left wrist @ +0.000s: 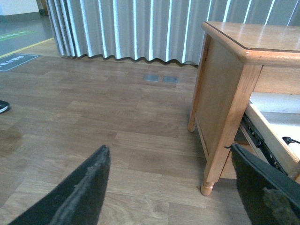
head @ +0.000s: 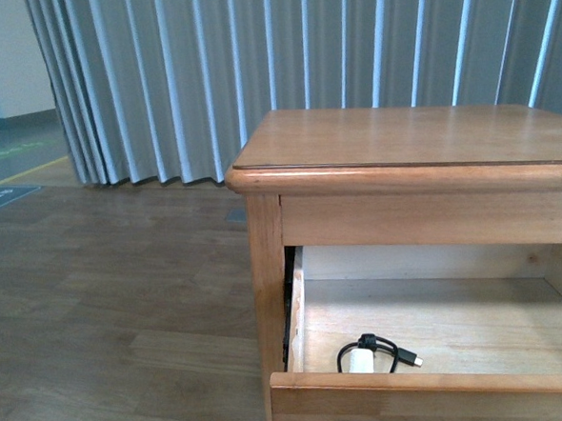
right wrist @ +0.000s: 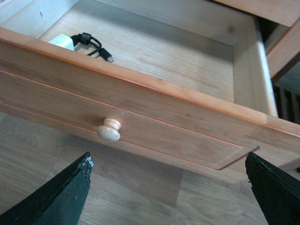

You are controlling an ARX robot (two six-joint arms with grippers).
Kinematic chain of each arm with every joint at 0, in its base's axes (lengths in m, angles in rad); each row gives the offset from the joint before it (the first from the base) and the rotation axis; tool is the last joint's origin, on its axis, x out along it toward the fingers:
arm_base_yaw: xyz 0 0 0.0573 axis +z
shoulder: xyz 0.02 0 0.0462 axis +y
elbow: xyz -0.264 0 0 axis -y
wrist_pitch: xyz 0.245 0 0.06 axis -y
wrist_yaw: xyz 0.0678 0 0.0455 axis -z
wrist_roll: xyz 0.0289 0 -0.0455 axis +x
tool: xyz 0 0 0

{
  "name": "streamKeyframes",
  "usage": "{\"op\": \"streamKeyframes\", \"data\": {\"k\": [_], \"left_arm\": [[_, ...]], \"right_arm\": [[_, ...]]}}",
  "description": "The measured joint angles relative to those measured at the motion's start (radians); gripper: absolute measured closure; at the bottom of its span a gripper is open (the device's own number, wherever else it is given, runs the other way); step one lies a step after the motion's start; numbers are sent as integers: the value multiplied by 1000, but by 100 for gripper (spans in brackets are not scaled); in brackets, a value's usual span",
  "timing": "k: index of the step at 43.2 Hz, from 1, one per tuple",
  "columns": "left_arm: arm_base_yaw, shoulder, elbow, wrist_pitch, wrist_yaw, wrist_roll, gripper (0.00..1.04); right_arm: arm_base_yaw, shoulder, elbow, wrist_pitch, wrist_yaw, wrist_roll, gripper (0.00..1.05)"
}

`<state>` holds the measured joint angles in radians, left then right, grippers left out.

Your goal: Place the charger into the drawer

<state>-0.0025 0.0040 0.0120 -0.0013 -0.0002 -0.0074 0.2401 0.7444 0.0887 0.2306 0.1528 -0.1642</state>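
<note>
White charger [head: 362,360] is lying in the open drawer [head: 435,383], at its near left side. The left gripper [left wrist: 168,147] and the right gripper [right wrist: 168,157] are both hanging with jaws spread, holding nothing.

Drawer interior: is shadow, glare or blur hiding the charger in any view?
Front view: the charger is lit and readable, with shadow only across the back of the drawer; right wrist view: evenly lit, charger clear, no glare; left wrist view: only a cable tip shows, and the fingers of the left gripper are dark and soft.
</note>
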Motion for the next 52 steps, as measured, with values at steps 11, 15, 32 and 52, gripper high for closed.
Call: {"op": "streamKeyframes", "data": {"k": [11, 15, 32, 52], "left_arm": [[0, 0, 0, 0, 0, 3, 6], [0, 0, 0, 0, 0, 3, 6], [0, 0, 0, 0, 0, 3, 6], [0, 0, 0, 0, 0, 3, 6]], "right_arm": [[-2, 404, 119, 161, -97, 7, 8], [2, 559, 171, 224, -114, 8, 8], [33, 983, 394, 500, -66, -36, 8], [10, 1319, 743, 570, -33, -82, 8]]}}
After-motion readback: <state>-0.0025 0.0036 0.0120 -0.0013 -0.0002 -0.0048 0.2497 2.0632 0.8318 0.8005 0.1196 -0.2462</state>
